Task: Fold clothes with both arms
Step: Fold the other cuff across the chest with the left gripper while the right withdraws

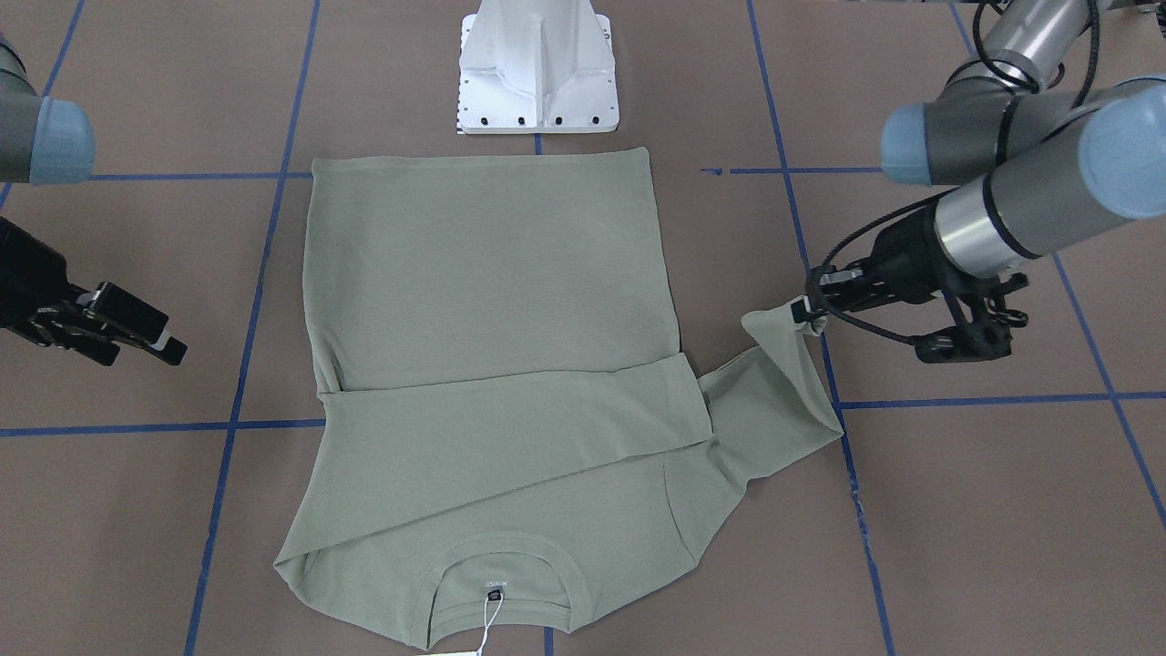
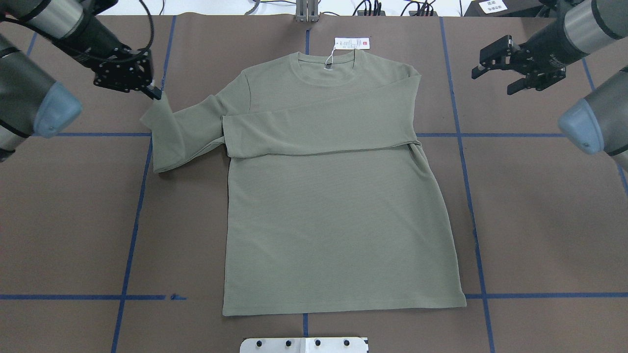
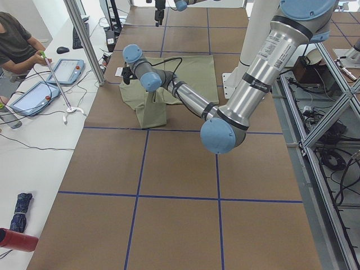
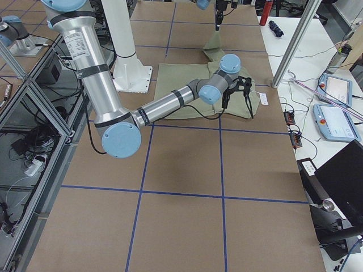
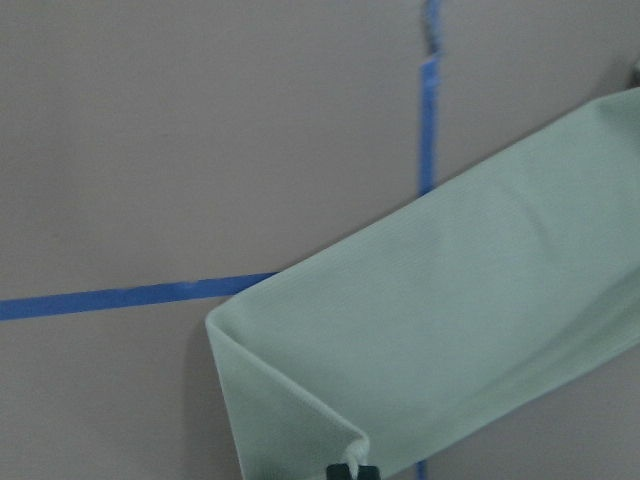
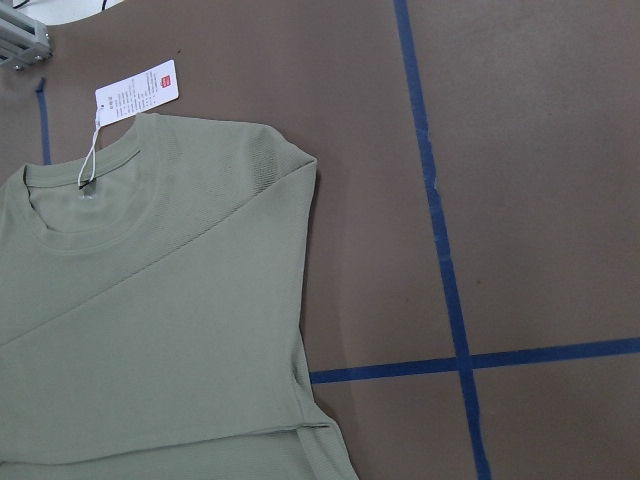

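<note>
The sage-green shirt (image 2: 338,220) lies flat on the brown table, neck away from the robot, with a white hang tag (image 2: 352,43) at the collar. One sleeve is folded across the chest (image 1: 510,428). My left gripper (image 2: 154,92) is shut on the cuff of the other sleeve (image 1: 783,383) and holds it raised off the table beside the body; the left wrist view shows that sleeve (image 5: 450,330) hanging below. My right gripper (image 2: 490,78) hovers open and empty, apart from the shirt's shoulder (image 6: 270,170). In the front-facing view it (image 1: 146,342) is well clear of the cloth.
The white pedestal base (image 1: 537,68) stands just behind the shirt's hem. Blue tape lines (image 2: 132,220) grid the brown table. A person (image 3: 17,39) sits at a side table with tablets beyond an aluminium post (image 3: 84,39).
</note>
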Robot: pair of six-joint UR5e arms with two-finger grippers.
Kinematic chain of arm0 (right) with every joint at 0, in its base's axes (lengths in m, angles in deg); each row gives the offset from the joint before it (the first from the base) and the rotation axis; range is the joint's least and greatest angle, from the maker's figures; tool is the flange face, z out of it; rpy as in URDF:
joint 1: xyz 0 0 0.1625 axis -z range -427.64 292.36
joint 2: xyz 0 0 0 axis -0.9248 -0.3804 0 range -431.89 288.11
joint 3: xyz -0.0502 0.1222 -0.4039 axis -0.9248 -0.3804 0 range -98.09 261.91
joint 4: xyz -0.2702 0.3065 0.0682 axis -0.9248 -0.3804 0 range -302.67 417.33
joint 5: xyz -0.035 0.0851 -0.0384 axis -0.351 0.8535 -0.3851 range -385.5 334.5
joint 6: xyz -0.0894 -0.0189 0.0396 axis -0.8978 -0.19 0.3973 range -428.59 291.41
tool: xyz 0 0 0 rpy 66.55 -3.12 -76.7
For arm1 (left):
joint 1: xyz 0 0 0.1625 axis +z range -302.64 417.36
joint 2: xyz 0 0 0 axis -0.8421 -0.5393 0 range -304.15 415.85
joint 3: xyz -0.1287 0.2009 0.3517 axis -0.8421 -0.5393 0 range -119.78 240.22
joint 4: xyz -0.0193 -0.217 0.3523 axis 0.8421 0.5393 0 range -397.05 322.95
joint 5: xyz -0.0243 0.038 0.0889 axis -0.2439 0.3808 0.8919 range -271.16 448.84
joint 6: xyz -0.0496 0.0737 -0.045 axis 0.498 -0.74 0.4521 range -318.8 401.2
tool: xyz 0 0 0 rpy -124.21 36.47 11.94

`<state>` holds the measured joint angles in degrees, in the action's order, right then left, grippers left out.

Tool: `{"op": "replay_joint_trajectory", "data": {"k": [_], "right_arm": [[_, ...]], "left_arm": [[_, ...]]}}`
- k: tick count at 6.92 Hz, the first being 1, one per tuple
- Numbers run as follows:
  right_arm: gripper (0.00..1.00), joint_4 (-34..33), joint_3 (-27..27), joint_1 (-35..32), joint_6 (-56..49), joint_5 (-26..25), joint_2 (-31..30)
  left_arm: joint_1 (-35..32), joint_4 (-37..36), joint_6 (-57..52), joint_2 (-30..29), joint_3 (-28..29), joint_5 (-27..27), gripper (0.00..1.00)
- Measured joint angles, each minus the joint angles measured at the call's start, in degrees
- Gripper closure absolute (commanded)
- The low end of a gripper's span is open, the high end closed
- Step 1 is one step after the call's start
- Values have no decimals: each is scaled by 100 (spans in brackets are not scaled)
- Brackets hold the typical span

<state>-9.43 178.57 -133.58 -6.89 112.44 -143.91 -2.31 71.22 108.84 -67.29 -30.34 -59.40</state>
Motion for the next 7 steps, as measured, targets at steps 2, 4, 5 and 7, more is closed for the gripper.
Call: {"op": "replay_joint_trajectory", "data": {"k": [2, 4, 5, 7], "right_arm": [[0, 12, 26, -151, -83, 17, -186], [0, 12, 304, -491, -264, 107, -616], [0, 8, 447, -635, -453, 163, -866], [0, -15, 561, -764, -597, 207, -1041]], "left_arm": [[389, 1084, 1533, -824, 736, 446, 100], [1044, 2045, 2817, -1896, 1883, 1696, 100], [1462, 2343, 3192, -2458, 2496, 2426, 100], [2271, 2982, 3530, -2930, 3233, 3780, 100]]}}
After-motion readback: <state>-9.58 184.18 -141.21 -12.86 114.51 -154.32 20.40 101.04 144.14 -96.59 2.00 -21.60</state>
